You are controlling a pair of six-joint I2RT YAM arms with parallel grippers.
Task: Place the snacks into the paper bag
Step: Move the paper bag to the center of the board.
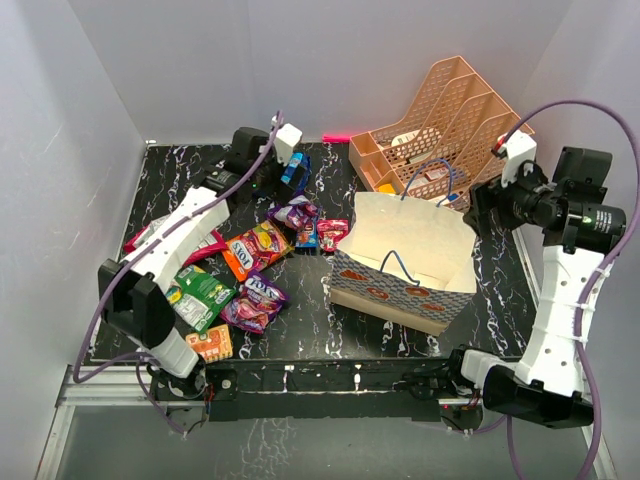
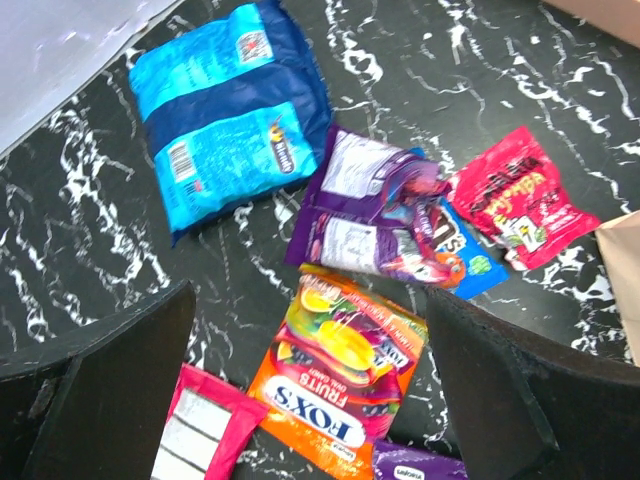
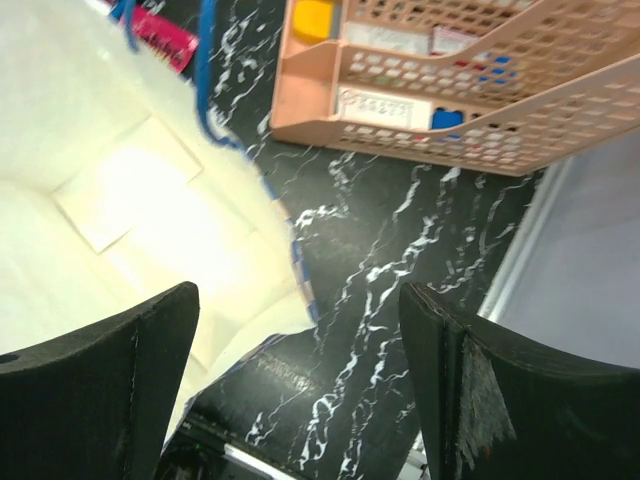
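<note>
**Bag open, nothing seen packed**

Nearest, at 8 o'clock on the table, lie a small orange packet, a green packet and a purple Fox's packet marked "FOX'S". The paper bag stands open at 3 o'clock. No snack shows inside it, so I judge the loading barely begun, with every packet in view left to move.

The right gripper hangs over the bag's 2 o'clock rim, jaws apart and empty.

Farther off, at 10 to 11 o'clock, lie an orange Fox's packet reading "FOX'S FRUITS", a crumpled purple packet, a red packet and a blue packet. The left gripper hovers over them, spread wide and holding nothing.

Pincer spread, empty, above paper bag rim; mesh organizer beyond.
</note>
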